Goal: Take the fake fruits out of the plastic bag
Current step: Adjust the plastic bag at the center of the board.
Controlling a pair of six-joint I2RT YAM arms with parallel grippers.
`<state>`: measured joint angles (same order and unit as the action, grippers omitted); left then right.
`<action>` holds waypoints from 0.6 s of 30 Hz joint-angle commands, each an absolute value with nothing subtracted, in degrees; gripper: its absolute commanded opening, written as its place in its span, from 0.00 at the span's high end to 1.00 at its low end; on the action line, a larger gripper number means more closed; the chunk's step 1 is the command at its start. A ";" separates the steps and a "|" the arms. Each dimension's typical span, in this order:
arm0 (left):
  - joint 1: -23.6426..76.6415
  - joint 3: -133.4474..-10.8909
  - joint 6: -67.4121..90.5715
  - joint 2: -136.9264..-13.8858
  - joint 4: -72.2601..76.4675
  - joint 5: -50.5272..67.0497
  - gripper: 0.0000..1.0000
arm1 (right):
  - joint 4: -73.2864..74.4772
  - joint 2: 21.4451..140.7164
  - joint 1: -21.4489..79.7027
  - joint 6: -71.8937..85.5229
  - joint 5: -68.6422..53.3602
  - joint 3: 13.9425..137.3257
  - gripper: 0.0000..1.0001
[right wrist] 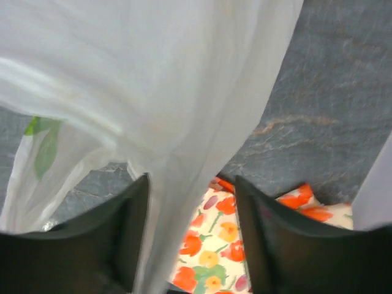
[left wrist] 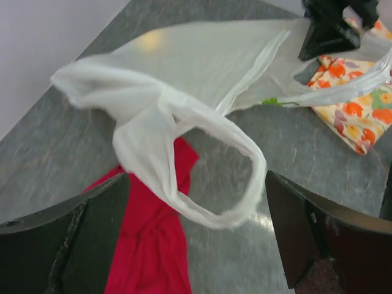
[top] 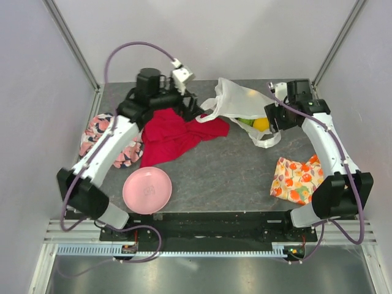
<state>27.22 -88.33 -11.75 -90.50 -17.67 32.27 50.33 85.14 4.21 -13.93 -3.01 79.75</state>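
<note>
The plastic bag (top: 236,100) lies crumpled at the back of the table, translucent white, its mouth toward the front. A yellow fruit (top: 261,124) and a green fruit (top: 246,121) show at that mouth. My left gripper (left wrist: 196,239) is open wide, and a handle loop (left wrist: 236,184) of the bag (left wrist: 184,67) lies loose between its fingers, over the red cloth (left wrist: 147,245). My right gripper (right wrist: 190,233) is open above the bag's right end. A sheet of bag film (right wrist: 153,92) hangs down between its fingers, against the left one. A green shape (right wrist: 43,141) shows through the film.
A red cloth (top: 174,135) lies under the bag's left end. A pink plate (top: 147,190) sits at the front left. A floral cloth (top: 98,131) lies under the left arm, and an orange flower-printed cloth (top: 297,177) lies at the right, below my right gripper.
</note>
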 commanded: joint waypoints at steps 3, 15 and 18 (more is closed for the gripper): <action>10.86 -84.13 -23.00 -72.18 -46.72 26.81 0.03 | 51.59 79.20 4.22 -18.63 -12.72 93.51 0.05; 11.50 -60.12 -60.03 -76.89 -61.88 25.84 0.62 | 48.43 87.01 9.14 -17.40 -12.22 113.02 0.02; 16.86 -56.79 -58.98 -82.95 -55.30 20.32 0.84 | 47.64 88.68 9.58 -17.23 -11.08 117.05 0.02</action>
<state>11.05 -59.11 -53.06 -78.46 -58.43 26.76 49.67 86.46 8.99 -17.58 -12.23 111.92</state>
